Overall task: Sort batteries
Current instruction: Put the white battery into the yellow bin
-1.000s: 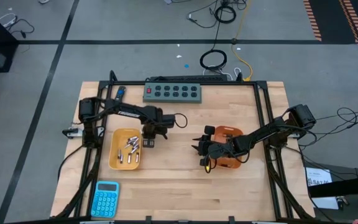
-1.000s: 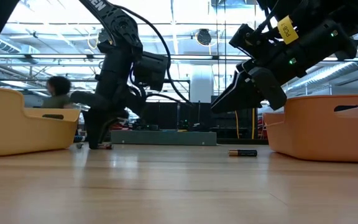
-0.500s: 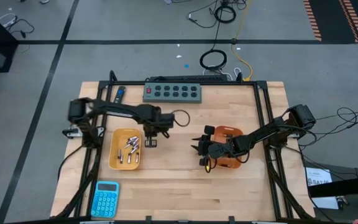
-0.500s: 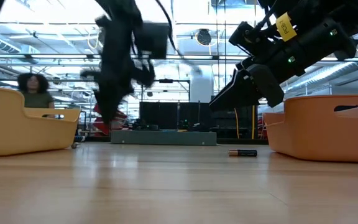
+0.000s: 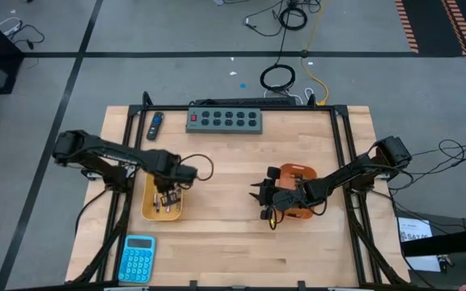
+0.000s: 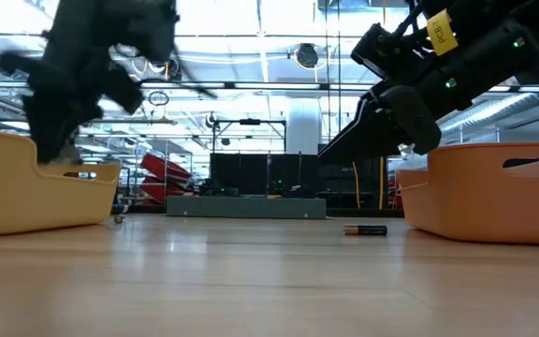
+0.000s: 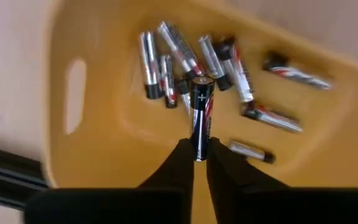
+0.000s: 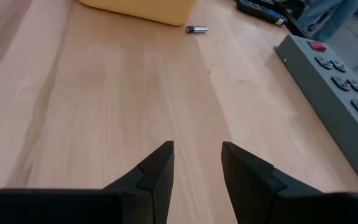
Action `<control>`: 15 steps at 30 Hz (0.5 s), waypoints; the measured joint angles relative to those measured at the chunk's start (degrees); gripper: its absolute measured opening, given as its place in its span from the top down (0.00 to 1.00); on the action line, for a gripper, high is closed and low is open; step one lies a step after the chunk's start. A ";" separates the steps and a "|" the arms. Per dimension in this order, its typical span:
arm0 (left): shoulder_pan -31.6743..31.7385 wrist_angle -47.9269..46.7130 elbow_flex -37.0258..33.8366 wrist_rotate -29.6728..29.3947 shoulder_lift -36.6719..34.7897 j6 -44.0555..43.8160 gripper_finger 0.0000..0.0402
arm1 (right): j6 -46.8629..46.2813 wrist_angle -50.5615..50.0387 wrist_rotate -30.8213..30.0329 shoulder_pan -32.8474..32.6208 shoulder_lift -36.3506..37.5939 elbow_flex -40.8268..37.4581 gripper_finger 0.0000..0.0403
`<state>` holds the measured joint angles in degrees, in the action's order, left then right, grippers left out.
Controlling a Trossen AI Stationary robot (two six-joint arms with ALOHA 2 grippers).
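Observation:
My left gripper hangs over the yellow bin at the table's left and is shut on a dark battery. Several silvery batteries lie on the bin's floor below it. My right gripper is open and hovers over bare wood just left of the orange bin; its fingers touch nothing. One battery lies on the table beside the yellow bin. The low view shows a battery lying on the wood. My left gripper pinches the dark battery between its two fingertips at the battery's rear end. The fingers come from above, pointing down, and lie along the battery. Its plus end points toward the bin floor, lifted clear of it.
A grey power strip lies along the far edge, with a blue-and-black stick-shaped gadget to its left. A blue calculator sits at the near left corner. Bare wood stretches between the two bins.
My left gripper rose from the table just right of the yellow bin and swung toward the table's left and near edge, ending over the bin with the battery in its fingers. My right arm stayed almost still.

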<state>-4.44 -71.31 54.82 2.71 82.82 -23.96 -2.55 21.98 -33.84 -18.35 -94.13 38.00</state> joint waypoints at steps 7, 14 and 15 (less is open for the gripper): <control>-0.15 -2.41 -0.31 0.18 -0.99 -1.64 0.55 | -2.24 -0.18 -1.05 -0.99 0.00 0.00 0.69; 3.45 3.15 6.99 -7.38 -0.73 1.53 0.46 | -2.77 -0.86 -1.20 -0.94 0.00 0.00 0.69; 4.43 4.74 7.07 -8.60 -0.28 2.99 0.46 | -2.68 -0.86 -1.18 -0.94 0.00 0.00 0.69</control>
<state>0.00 -66.57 61.89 -5.90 82.54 -20.96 -5.23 21.12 -35.03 -19.29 -94.13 38.00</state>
